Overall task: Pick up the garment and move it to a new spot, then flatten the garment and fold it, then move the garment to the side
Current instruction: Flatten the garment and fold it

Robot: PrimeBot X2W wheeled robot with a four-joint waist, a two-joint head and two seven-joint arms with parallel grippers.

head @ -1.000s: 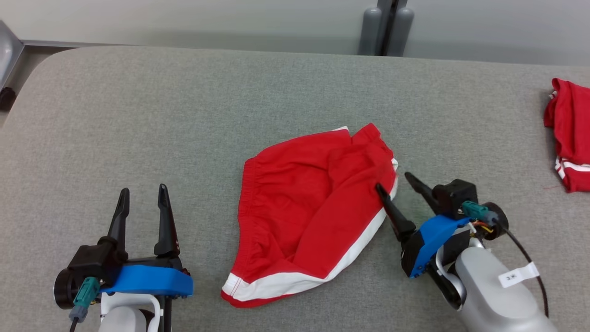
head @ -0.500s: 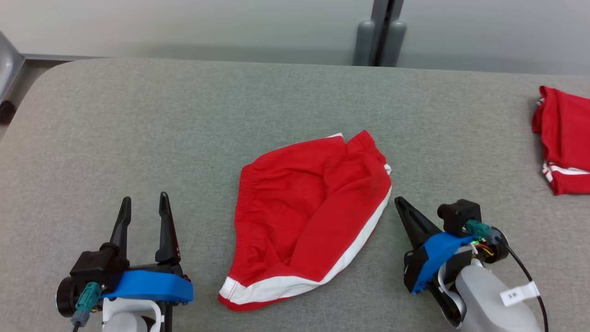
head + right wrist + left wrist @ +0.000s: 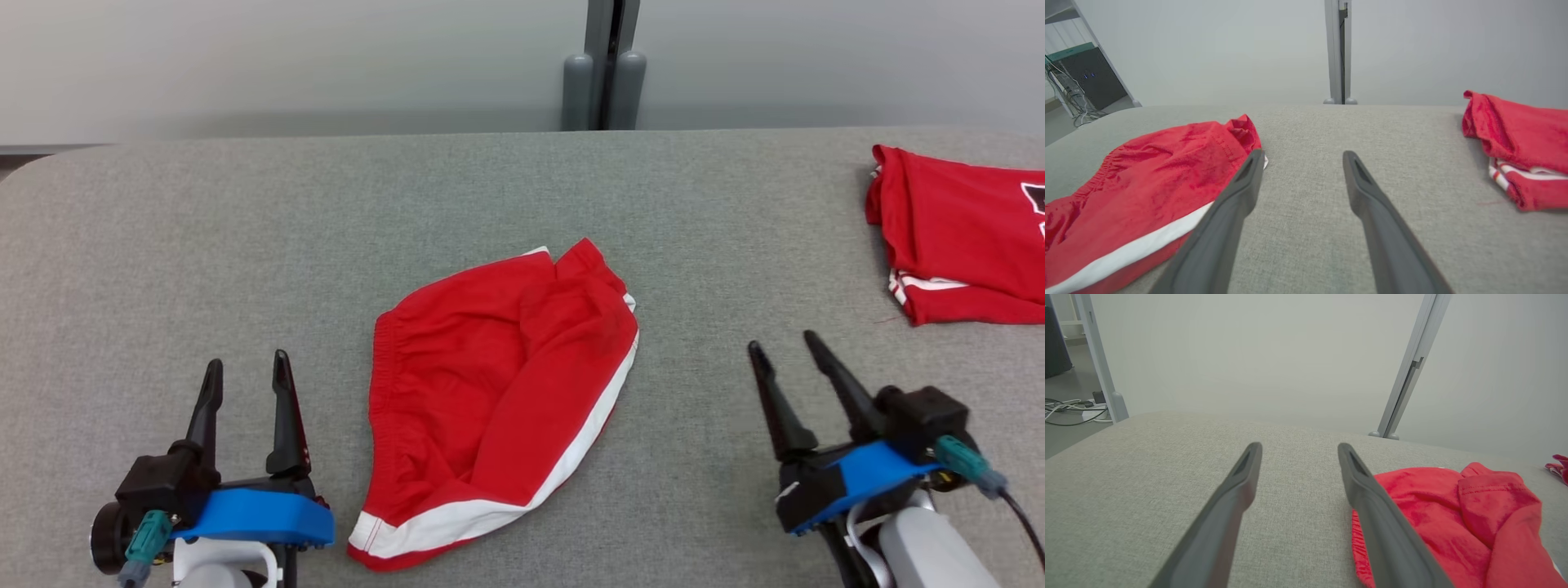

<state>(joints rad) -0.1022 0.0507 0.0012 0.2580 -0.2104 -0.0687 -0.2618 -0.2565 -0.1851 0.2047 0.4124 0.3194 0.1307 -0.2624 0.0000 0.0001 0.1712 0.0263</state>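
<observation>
Two red garments lie on your grey table [image 3: 204, 245]. The shorts [image 3: 482, 392], doubled over with a white stripe along one edge, sit at the table's middle. A folded pile [image 3: 963, 237] rests at the table's far right. Your left gripper [image 3: 247, 363] is over the table's near left and your right gripper [image 3: 782, 341] over its near right. Both have their fingers spread wide and hold nothing.
</observation>
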